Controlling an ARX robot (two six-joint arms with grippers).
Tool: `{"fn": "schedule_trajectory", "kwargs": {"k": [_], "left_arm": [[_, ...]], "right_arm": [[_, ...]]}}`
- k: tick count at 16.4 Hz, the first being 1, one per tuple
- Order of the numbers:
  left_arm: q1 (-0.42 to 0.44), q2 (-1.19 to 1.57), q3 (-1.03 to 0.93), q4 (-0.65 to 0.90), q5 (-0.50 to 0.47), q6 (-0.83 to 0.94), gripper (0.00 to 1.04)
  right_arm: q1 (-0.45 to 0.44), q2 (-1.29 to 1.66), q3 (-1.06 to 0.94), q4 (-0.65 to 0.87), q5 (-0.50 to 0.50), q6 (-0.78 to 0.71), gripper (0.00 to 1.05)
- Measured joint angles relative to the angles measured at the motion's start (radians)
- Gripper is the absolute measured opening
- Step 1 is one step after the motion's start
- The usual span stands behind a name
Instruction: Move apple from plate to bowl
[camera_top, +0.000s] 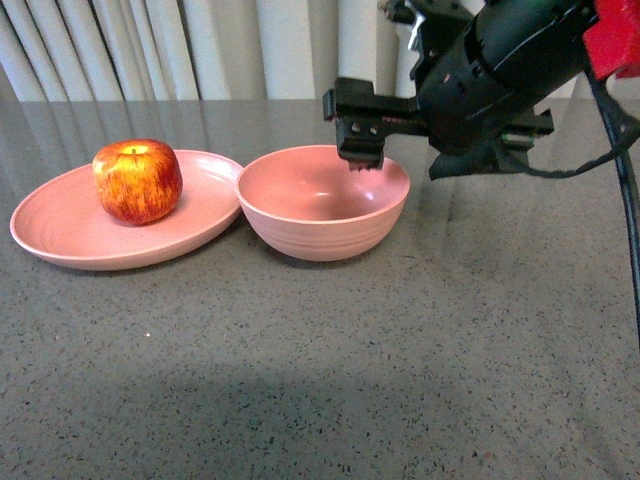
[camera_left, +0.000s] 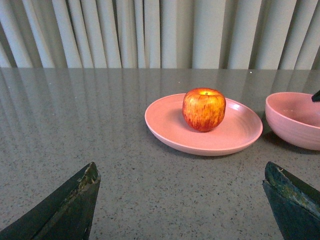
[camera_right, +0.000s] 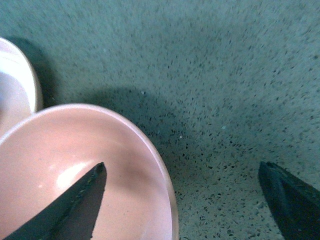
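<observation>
Apple (camera_top: 137, 180) sits on plate (camera_top: 60, 235), left of bowl (camera_top: 320, 225), not yet picked; right gripper (camera_top: 360, 150) hovers over bowl rim, jaws wide, empty, likely heading for apple; left gripper (camera_left: 180, 210) also wide open, empty.

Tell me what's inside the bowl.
Nothing: the bowl shows only bare pink inside. The right gripper hides a bit of its far rim. The apple sits on the plate.
</observation>
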Motion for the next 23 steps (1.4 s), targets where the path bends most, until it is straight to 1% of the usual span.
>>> {"fn": "schedule_trajectory", "kwargs": {"k": [1,2,3,4,5,6,7,8,10,11,12,13,14,15,16,17,20,21,23], "left_arm": [[0.0,0.0,0.0,0.0,0.0,0.0,0.98],[0.0,0.0,0.0,0.0,0.0,0.0,0.98],[0.0,0.0,0.0,0.0,0.0,0.0,0.98],[0.0,0.0,0.0,0.0,0.0,0.0,0.98],[0.0,0.0,0.0,0.0,0.0,0.0,0.98],[0.0,0.0,0.0,0.0,0.0,0.0,0.98],[0.0,0.0,0.0,0.0,0.0,0.0,0.98],[0.0,0.0,0.0,0.0,0.0,0.0,0.98],[0.0,0.0,0.0,0.0,0.0,0.0,0.98],[0.0,0.0,0.0,0.0,0.0,0.0,0.98],[0.0,0.0,0.0,0.0,0.0,0.0,0.98],[0.0,0.0,0.0,0.0,0.0,0.0,0.98],[0.0,0.0,0.0,0.001,0.0,0.0,0.98],[0.0,0.0,0.0,0.0,0.0,0.0,0.98],[0.0,0.0,0.0,0.0,0.0,0.0,0.98],[0.0,0.0,0.0,0.0,0.0,0.0,0.98],[0.0,0.0,0.0,0.0,0.0,0.0,0.98],[0.0,0.0,0.0,0.0,0.0,0.0,0.98],[0.0,0.0,0.0,0.0,0.0,0.0,0.98]], "right_arm": [[-0.009,-0.035,-0.018,0.018,-0.01,0.011,0.98],[-0.024,-0.09,-0.05,0.048,-0.018,0.024,0.99],[-0.043,-0.154,-0.092,0.094,-0.049,0.047,0.97],[-0.062,-0.23,-0.149,0.145,-0.082,0.076,0.98],[-0.088,-0.329,-0.234,0.213,-0.118,0.112,0.98],[-0.113,-0.418,-0.318,0.279,-0.123,0.127,0.98],[-0.149,-0.528,-0.421,0.348,-0.11,0.127,0.98],[-0.185,-0.625,-0.513,0.404,-0.075,0.115,0.98],[-0.272,-0.86,-0.733,0.489,-0.027,0.055,0.98],[-0.304,-0.983,-0.851,0.487,-0.022,0.028,0.98],[-0.325,-1.057,-0.923,0.464,-0.024,0.024,0.98],[-0.345,-1.126,-0.994,0.5,0.004,-0.002,0.95],[-0.386,-1.217,-1.052,0.534,0.035,-0.089,0.83],[-0.398,-1.331,-1.089,0.456,0.051,-0.153,0.7],[-0.397,-1.426,-1.117,0.419,0.049,-0.193,0.57],[-0.397,-1.467,-1.14,0.437,0.049,-0.212,0.46],[-0.397,-1.528,-1.259,0.444,0.048,-0.227,0.07],[-0.397,-1.555,-1.279,0.451,0.048,-0.234,0.02],[-0.397,-1.601,-1.312,0.454,0.048,-0.237,0.02]]}}
